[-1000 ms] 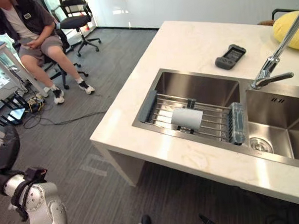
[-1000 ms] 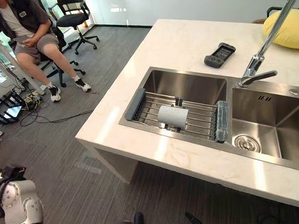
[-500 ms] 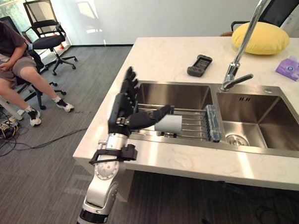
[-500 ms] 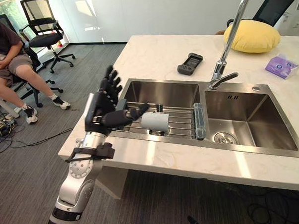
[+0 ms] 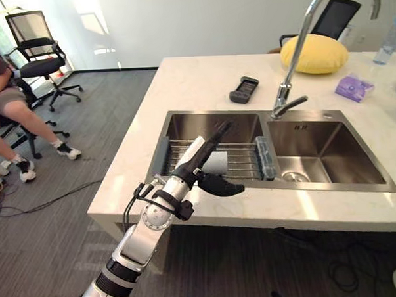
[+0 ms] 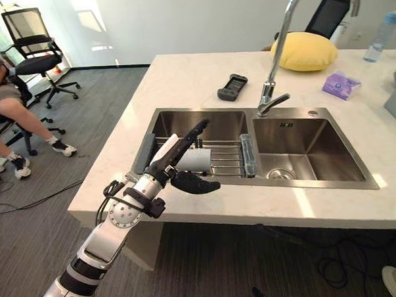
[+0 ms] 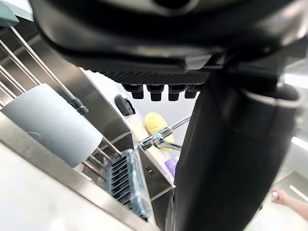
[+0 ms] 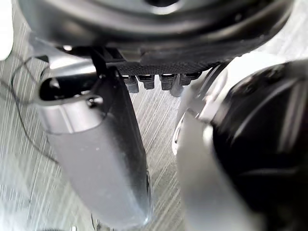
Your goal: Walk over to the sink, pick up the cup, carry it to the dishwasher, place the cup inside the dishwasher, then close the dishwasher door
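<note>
Since half a second ago your left robot hand (image 5: 200,163) has turned from its upright, fingers-up pose at the near-left corner of the sink (image 5: 190,126). It now reaches low over the left basin, fingers straight and pointing far along the rack (image 5: 243,163), thumb held out to the right. The whole view has also shifted, so the camera has moved too; don't read that as things moving on the table (image 5: 202,82). The hand is released and holds nothing. The cup (image 5: 218,163) lies on its side on the rack, just beside the fingers on their right. In the left wrist view it sits clear of the fingertips, so I judge there is no contact yet. Your right robot hand (image 8: 96,154) hangs relaxed and empty over the carpeted floor (image 8: 161,120). A dark remote (image 5: 243,89) rests on the table beyond the sink, well apart from the work, and the faucet (image 5: 293,59) stands between the two basins. On progress, the walk to the sink looks done and the reach is nearly complete. You have yet to close the fingers and thumb round the cup, lift it off the rack, carry it to the dishwasher, set it inside and shut the door.
</note>
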You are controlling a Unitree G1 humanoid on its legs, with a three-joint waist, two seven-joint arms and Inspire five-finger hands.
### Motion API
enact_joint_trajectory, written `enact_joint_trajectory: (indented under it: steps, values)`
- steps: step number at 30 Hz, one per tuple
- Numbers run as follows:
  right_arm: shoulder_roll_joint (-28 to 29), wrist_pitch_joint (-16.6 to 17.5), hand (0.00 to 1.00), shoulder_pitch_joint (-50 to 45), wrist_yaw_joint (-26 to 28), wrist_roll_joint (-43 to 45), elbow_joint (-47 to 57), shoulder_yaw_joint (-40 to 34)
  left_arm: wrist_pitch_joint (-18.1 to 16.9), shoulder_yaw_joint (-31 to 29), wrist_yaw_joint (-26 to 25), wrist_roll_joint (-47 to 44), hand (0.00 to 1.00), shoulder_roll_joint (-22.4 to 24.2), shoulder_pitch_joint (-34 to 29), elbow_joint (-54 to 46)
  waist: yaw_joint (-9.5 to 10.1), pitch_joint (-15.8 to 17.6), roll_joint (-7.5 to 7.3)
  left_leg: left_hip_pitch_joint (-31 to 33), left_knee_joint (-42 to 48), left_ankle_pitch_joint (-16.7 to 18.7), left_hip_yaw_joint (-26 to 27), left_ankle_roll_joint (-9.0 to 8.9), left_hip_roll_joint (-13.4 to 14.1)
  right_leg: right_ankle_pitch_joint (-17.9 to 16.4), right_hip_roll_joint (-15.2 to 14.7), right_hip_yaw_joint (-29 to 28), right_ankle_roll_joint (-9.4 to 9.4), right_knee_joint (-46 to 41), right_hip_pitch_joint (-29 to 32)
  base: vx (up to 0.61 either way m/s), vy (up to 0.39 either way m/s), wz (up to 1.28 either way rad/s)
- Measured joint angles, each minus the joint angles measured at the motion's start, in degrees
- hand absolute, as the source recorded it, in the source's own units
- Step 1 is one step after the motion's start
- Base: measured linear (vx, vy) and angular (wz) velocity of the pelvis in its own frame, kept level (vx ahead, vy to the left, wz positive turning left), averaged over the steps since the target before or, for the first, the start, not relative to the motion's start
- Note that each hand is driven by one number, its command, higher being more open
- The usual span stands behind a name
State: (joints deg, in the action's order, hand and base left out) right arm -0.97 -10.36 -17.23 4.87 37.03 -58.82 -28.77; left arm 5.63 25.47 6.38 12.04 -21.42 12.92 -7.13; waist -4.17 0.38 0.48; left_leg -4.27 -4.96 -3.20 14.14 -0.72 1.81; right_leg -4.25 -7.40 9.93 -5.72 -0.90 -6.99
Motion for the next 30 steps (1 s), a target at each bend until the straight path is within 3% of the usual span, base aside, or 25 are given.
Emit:
enact_joint_trajectory:
  steps: [4, 10, 14, 19, 22, 27, 30]
  values:
    - [0.1, 0.0, 1.0, 0.0, 0.2, 0.0, -0.4, 0.0, 1.0, 0.5, -1.4, 2.5, 1.0, -1.1, 0.0, 4.2, -0.77, 0.2, -0.25, -0.2, 0.0, 0.0, 0.6, -0.02, 0.2, 0.6, 0.3, -0.2, -0.05, 0.5, 0.0, -0.01, -0.007, -0.1]
    - [0.5, 0.2, 1.0, 0.0, 0.5, 0.0, -1.3, 1.2, 1.3, 0.8, -9.0, 1.6, 1.0, -2.8, 0.2, 5.5, -1.45, 1.5, -1.37, -0.6, 0.0, 0.0, 1.9, -0.11, 0.5, 1.5, 0.4, -0.4, -0.09, 1.4, -0.1, -0.02, -0.004, -0.1]
    - [0.8, 0.7, 1.0, -0.3, 1.1, 1.7, -1.3, 2.1, 1.4, 0.4, -14.3, -3.6, 1.0, -2.8, 1.8, 6.2, -1.6, 2.6, -1.6, -0.9, 0.0, 0.0, 3.0, -0.15, 0.7, 2.5, 0.4, -0.6, -0.14, 2.2, -0.2, -0.03, 0.001, -0.15]
    - [0.6, 0.6, 1.0, -1.2, 1.4, 2.2, 0.1, 4.5, 0.7, -4.9, -21.6, -13.5, 1.0, -0.6, 2.7, 10.6, -2.18, 3.0, -1.73, -2.0, -0.2, 0.1, 3.9, -0.3, 1.1, 2.6, 0.5, -0.7, -0.07, 2.1, -0.8, -0.02, -0.01, -0.09]
    - [0.5, 0.4, 1.0, -1.4, 1.3, 2.2, 0.6, 5.5, -1.8, -8.5, -24.7, -15.7, 1.0, 0.6, 2.8, 14.1, -2.16, 3.1, -1.75, -2.2, -0.3, 0.2, 4.5, -0.45, 1.3, 2.6, 0.7, -1.0, -0.05, 2.2, -0.8, -0.02, -0.013, -0.06]
    - [0.6, 0.4, 1.0, -1.4, 0.9, 2.2, 1.3, 6.7, -5.4, -10.4, -25.3, -15.5, 1.0, 1.1, 3.5, 15.7, -1.85, 3.6, -2.06, -2.5, -0.3, 0.4, 5.4, -0.66, 1.4, 2.6, 0.7, -1.3, -0.06, 2.2, -0.8, 0.01, -0.005, -0.07]
    - [0.7, 0.3, 1.0, -1.4, 0.7, 2.2, 1.6, 6.7, -5.7, -10.3, -24.7, -14.0, 1.0, 1.9, 5.3, 16.6, -1.88, 3.6, -2.11, -2.6, -0.3, 0.5, 5.6, -0.81, 1.4, 2.6, 0.7, -1.3, -0.06, 2.2, -0.8, 0.02, -0.008, -0.04]
